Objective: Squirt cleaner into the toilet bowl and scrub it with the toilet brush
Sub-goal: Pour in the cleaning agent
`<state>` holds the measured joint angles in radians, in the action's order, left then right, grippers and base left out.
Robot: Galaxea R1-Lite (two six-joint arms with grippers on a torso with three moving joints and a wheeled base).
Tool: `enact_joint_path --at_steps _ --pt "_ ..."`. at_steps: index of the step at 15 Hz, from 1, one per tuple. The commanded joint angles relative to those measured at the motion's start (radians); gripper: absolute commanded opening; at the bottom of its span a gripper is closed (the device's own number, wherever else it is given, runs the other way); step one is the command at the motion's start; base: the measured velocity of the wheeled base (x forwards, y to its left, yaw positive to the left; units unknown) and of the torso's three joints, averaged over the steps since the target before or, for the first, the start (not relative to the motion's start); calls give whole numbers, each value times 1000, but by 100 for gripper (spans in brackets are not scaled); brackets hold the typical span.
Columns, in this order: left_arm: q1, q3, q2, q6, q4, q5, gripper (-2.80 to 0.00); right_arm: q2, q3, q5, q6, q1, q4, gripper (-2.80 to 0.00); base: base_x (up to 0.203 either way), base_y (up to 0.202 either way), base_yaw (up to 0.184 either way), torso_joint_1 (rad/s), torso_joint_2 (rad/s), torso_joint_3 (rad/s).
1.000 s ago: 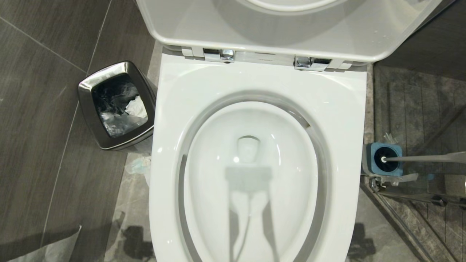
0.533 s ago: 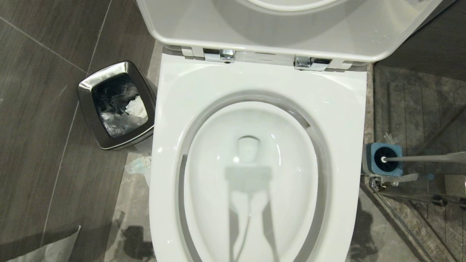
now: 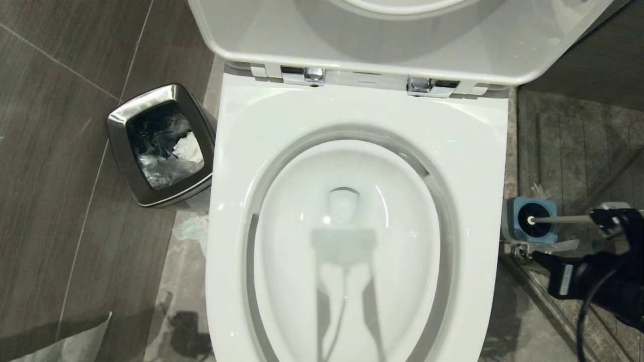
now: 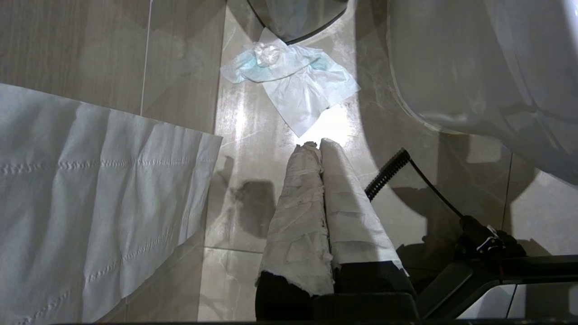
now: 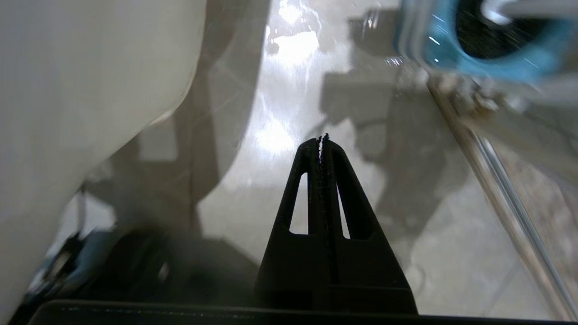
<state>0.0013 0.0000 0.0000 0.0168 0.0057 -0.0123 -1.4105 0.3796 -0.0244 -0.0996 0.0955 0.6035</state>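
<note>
**A:** Toilet bowl [image 3: 352,241] first: where does it sit, and is it ready?

**B:** It fills the middle of the head view, lid [image 3: 397,35] tipped back on its hinges, so the basin lies exposed for cleaner and scrubbing. No blue liquid shows in it, so I judge neither step is done. The cleaner bottle is nowhere in view.

**A:** And the toilet brush [image 3: 558,219]?

**B:** It is parked to the right of the bowl, bristles down in its blue holder [image 3: 531,219], the handle leaning away from the bowl, easy to reach.

**A:** What about the arms?

**B:** The right gripper [image 5: 321,140] hangs low over the floor between bowl and holder, fingers pressed together on nothing. The left gripper [image 4: 318,146], wrapped in white paper, is likewise clenched and empty, pointing at a crumpled tissue [image 4: 293,74] on the floor left of the bowl.
</note>
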Motion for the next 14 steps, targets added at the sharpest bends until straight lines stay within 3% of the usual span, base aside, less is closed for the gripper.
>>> enact_joint_path --at_steps 1,3,5,9,14 --pt "0 0 0 0 0 0 -280 -363 -4 -94 6 81 402 -280 0 0 0 0 0 0" --pt "0 0 0 0 0 0 -280 -542 -8 -171 42 125 728 -280 0 0 0 0 0 0" --pt "0 0 0 0 0 0 -280 -647 2 -251 107 172 913 -280 0 0 0 0 0 0" --pt "0 0 0 0 0 0 -280 -670 89 -297 143 188 926 -280 0 0 0 0 0 0" --pt "0 0 0 0 0 0 -280 -681 103 -311 104 189 926 -280 0 0 0 0 11 1"
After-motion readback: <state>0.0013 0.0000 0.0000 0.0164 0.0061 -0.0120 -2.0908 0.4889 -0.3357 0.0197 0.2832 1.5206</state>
